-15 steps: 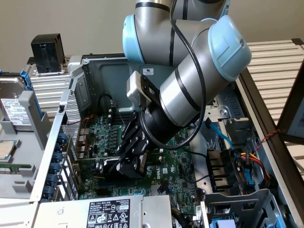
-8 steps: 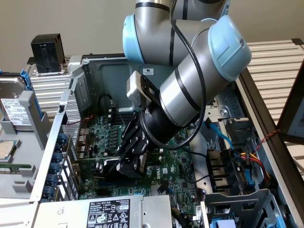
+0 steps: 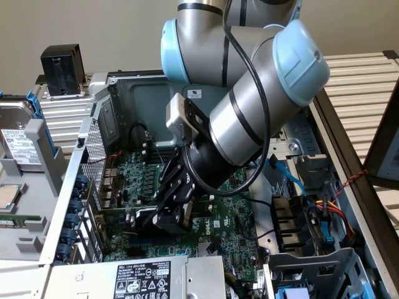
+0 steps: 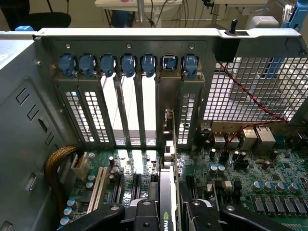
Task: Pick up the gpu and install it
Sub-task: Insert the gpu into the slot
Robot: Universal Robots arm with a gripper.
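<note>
The gpu (image 3: 144, 223) is a small card with a black shroud, held low over the green motherboard (image 3: 218, 215) inside the open computer case. My gripper (image 3: 169, 212) is shut on it from above. In the wrist view the card (image 4: 166, 185) stands on edge between my black fingers (image 4: 144, 214). Its metal bracket (image 4: 168, 103) stands upright against the case's rear slot wall, in line with one of the openings. The card's lower edge sits at the motherboard's (image 4: 240, 178) slot area; whether it is seated I cannot tell.
Blue slot clips (image 4: 108, 65) line the rear wall beside metal slot covers. A white expansion slot (image 4: 99, 185) and a braided cable (image 4: 55, 163) lie to one side. The power supply (image 3: 143, 277), a drive cage (image 3: 19, 146) and bundled cables (image 3: 324, 212) surround the board.
</note>
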